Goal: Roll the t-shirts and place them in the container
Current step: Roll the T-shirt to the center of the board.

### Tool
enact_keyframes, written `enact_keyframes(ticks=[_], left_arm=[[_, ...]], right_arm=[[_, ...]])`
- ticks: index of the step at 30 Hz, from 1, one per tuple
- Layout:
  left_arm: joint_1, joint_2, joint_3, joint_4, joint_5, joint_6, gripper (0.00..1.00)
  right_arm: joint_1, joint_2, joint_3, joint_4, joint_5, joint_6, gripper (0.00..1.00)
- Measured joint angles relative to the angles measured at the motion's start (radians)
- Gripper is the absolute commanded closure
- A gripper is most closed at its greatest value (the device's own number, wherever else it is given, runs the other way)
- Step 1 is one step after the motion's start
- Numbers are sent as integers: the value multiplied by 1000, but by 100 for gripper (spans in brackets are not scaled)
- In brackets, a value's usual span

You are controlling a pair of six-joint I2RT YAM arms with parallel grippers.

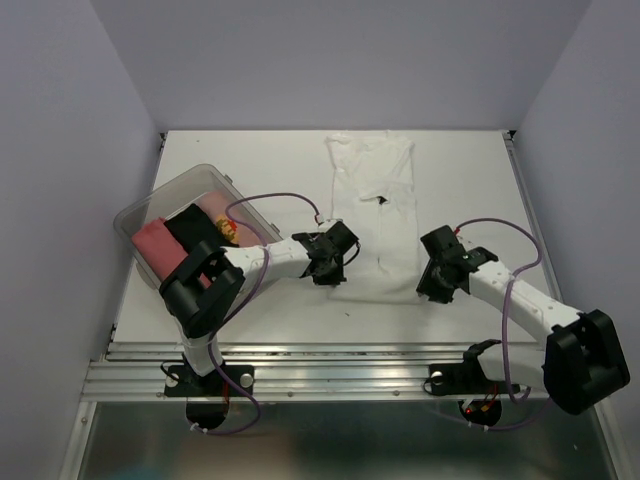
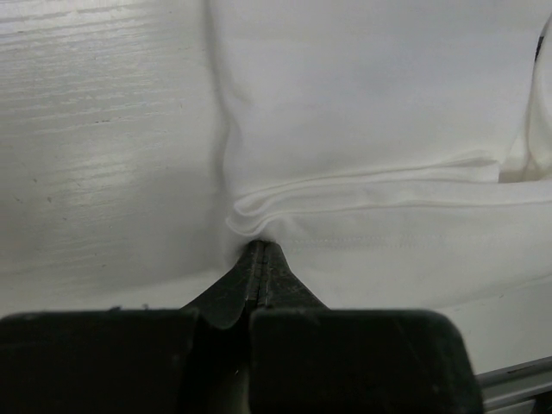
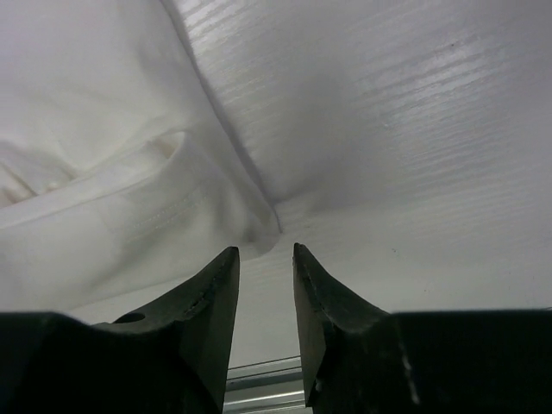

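A white t-shirt [image 1: 370, 170] lies folded into a long strip on the white table, its small dark neck label [image 1: 382, 198] showing. My left gripper [image 1: 338, 255] sits at the strip's near left corner. In the left wrist view its jaws [image 2: 261, 247] are pressed together, with the t-shirt's [image 2: 371, 103] layered hem puckered at their tip. My right gripper [image 1: 428, 285] is at the near right corner. There it [image 3: 265, 252] stands open with nothing between the fingers, and the t-shirt's [image 3: 86, 129] corner lies just beyond the tips.
A clear plastic tub [image 1: 190, 172] stands at the left, holding a salmon-pink shirt [image 1: 155, 245], a black one [image 1: 190, 232] and a pale printed one [image 1: 228, 230]. Metal rails [image 1: 330, 375] run along the near table edge. Walls close in on three sides.
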Motion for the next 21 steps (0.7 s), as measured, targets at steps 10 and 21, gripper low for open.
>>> enact_keyframes(ticks=[10,21], left_arm=[[-7,-70,83,-17,25,43,100],[-13,-23,85,39,92,23,100]], right_arm=[[32,-29,81,63,-87,-67,90],[50,215,89,211,-91,-86,94]])
